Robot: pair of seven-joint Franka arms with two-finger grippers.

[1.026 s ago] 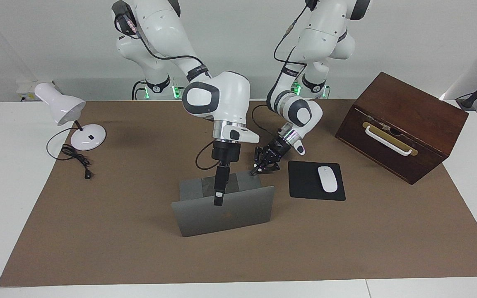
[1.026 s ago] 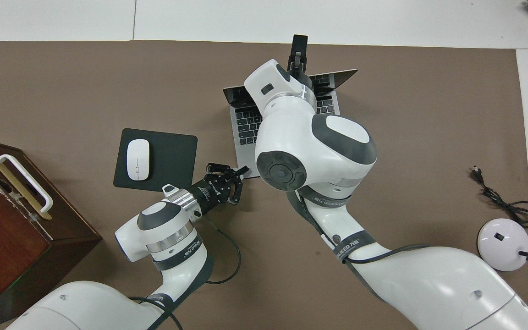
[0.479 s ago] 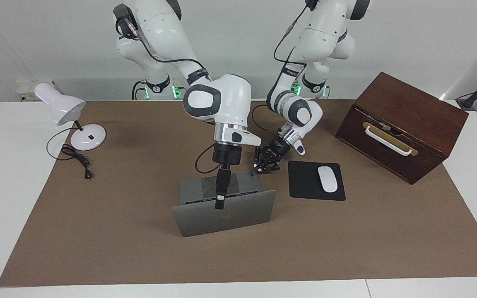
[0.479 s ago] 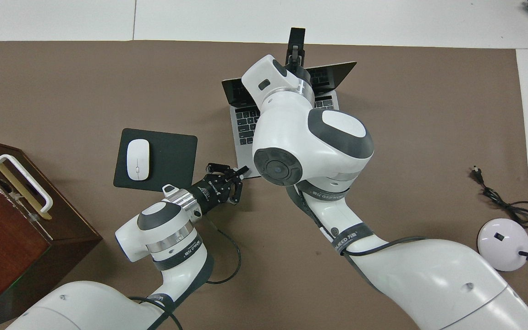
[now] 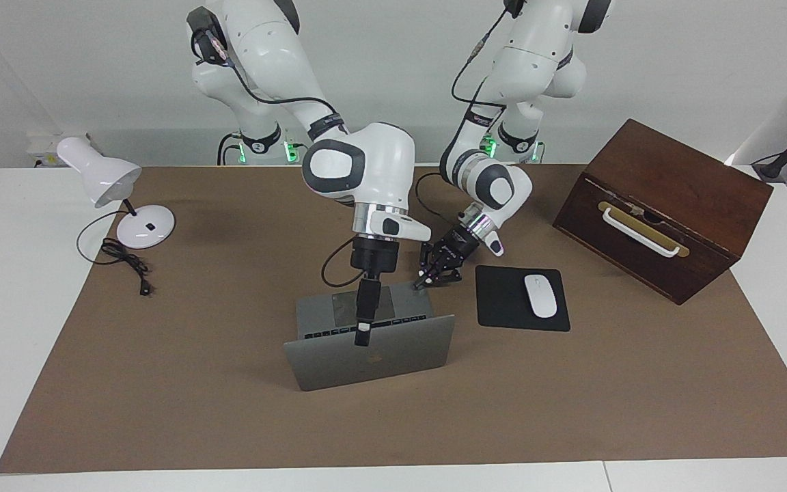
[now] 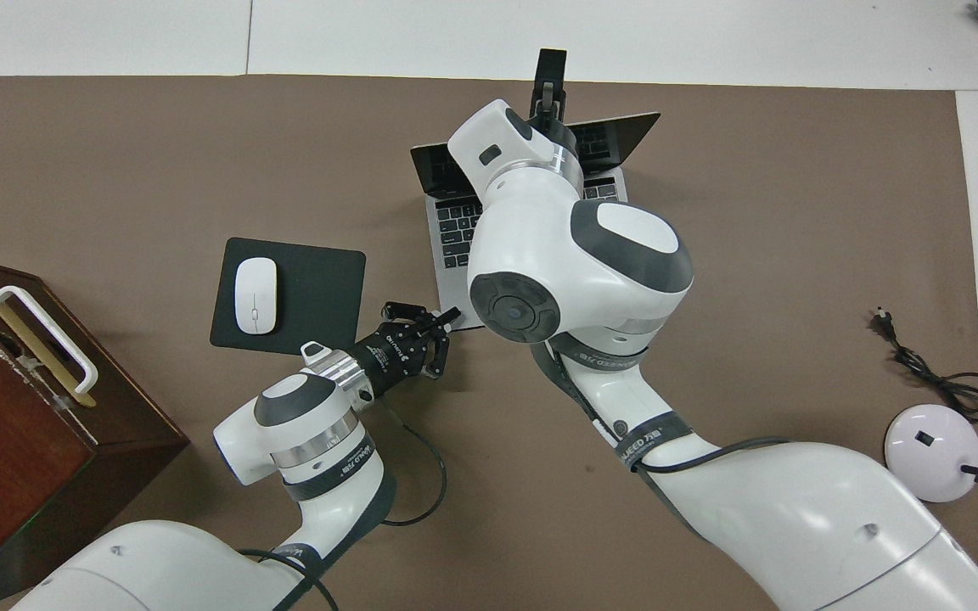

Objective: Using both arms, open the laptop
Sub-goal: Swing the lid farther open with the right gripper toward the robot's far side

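A brown mat (image 5: 229,383) covers most of the white table (image 5: 11,307). On it, toward the left arm's end, stands a dark wooden box (image 5: 663,205) with a white handle. The right arm (image 5: 359,164) reaches out from its base over the middle of the mat; the left arm (image 5: 496,178) bends down beside it.

The laptop (image 5: 373,352) sits in the middle of the mat, its silver-grey lid raised partway, the lid's back toward the facing camera and the keyboard deck toward the robots. The right gripper (image 5: 362,335) points down at the lid's top edge, fingers wide open. The left gripper (image 5: 426,280) rests at the corner of the laptop's deck nearest the robots, on the mouse pad's side, its fingertips closed together.

A white desk lamp (image 5: 117,198) with a black cord stands toward the right arm's end. A black mouse pad (image 5: 499,301) lies beside the laptop, with a white mouse (image 5: 540,295) on it.
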